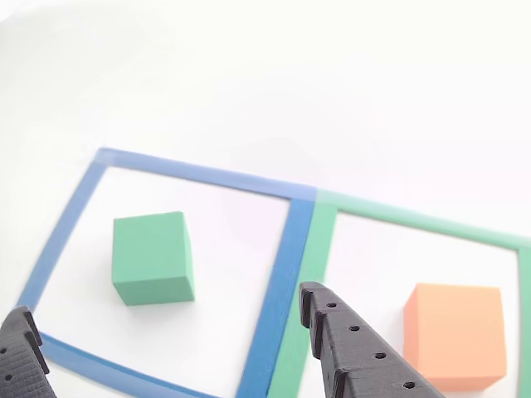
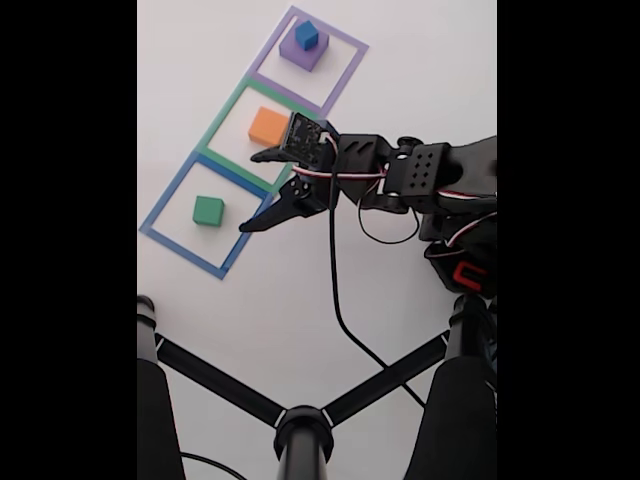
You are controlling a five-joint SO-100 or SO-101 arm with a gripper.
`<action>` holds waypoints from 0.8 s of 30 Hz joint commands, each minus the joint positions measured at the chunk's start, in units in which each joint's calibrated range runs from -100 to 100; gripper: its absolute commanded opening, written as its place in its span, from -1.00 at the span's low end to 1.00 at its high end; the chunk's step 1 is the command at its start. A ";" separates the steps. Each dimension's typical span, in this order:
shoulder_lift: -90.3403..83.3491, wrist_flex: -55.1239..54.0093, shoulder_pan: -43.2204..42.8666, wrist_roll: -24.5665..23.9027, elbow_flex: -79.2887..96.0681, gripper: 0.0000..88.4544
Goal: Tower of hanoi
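Claw [image 2: 250, 190] spread wide open, nothing held, hanging over the table [image 2: 300, 290] at about 3 o'clock from the green block [image 2: 208, 210]. Green block sat alone inside the blue outline [image 2: 160, 212]. Orange block [image 2: 268, 126] in the green outline [image 2: 222, 120], up at 1 o'clock from the green one. Further along at 1 o'clock, blue block [image 2: 306, 36] stacked on the purple block [image 2: 298, 55] inside the purple outline [image 2: 345, 70]. Both black fingers [image 1: 357, 352] poking in at 6 o'clock in the other view, well apart.

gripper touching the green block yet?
Apart. In the fixed view the open gripper sits right of the green block, white table showing between them; the other view also shows a gap between block and fingers.
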 commanded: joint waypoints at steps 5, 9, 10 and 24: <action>23.17 -21.31 -2.33 0.39 -7.34 -0.16; 32.31 -27.38 -3.09 0.39 -11.43 -0.16; 34.31 -28.51 -3.24 0.39 -12.43 -0.16; 48.50 -32.88 -6.44 0.39 -23.33 -0.16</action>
